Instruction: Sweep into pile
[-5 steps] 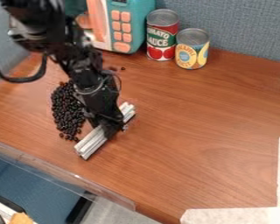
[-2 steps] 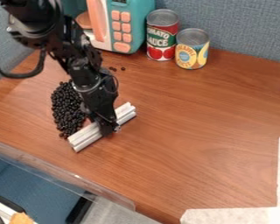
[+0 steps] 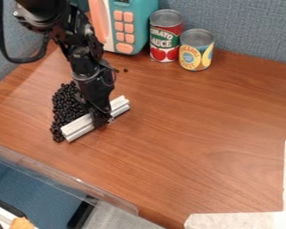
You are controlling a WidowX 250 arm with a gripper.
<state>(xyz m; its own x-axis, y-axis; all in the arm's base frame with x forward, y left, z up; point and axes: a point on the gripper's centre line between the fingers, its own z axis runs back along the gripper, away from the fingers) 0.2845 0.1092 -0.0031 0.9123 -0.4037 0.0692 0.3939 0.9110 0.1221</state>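
Observation:
My gripper [image 3: 102, 118] is low over the left part of the table, shut on the middle of a white ridged bar [image 3: 77, 128]. The bar lies at a slant, its lower left end beside the bottom of a heap of small black beans [image 3: 66, 106]. The beans form an elongated heap on the left, partly hidden behind the arm and bar. A couple of loose beans [image 3: 125, 70] lie apart from the heap, toward the back.
At the back stand a teal toy microwave [image 3: 133, 27], a tomato sauce can [image 3: 165, 36] and a yellow-labelled can [image 3: 196, 50]. A clear plastic edge [image 3: 73, 182] runs along the front left. White tape [image 3: 241, 221] marks the lower right of the table.
The gripper and bar have moved up and to the left, toward the beans. The lower beans have shifted slightly left.

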